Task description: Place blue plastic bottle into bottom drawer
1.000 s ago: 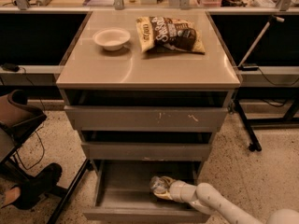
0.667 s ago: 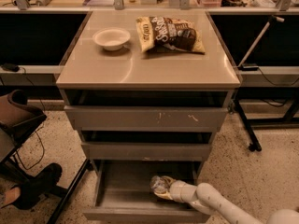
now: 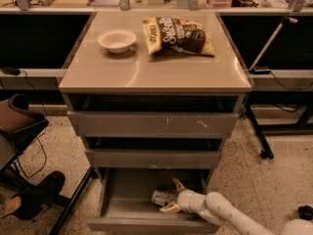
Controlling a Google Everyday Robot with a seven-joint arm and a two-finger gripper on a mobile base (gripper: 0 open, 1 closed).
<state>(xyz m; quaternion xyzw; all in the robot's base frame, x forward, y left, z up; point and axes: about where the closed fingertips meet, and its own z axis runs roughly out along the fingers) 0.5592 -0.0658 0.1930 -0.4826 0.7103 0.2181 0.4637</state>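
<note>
The bottom drawer (image 3: 117,214) of the grey cabinet is pulled open. The blue plastic bottle (image 3: 158,198) lies on its side on the drawer's grey floor, right of the middle. My gripper (image 3: 168,196) reaches into the drawer from the lower right on its white arm. Its yellowish fingers (image 3: 175,184) stand spread, one above and one below the bottle's right end. The fingers look open around the bottle rather than pressed on it.
The middle drawer (image 3: 152,157) and the scratched top drawer (image 3: 151,124) stand slightly out above. A white bowl (image 3: 117,40) and a brown-yellow snack bag (image 3: 178,35) lie on the cabinet top. A chair and a person's shoe (image 3: 39,195) are at the left; a stand leg (image 3: 258,137) is at the right.
</note>
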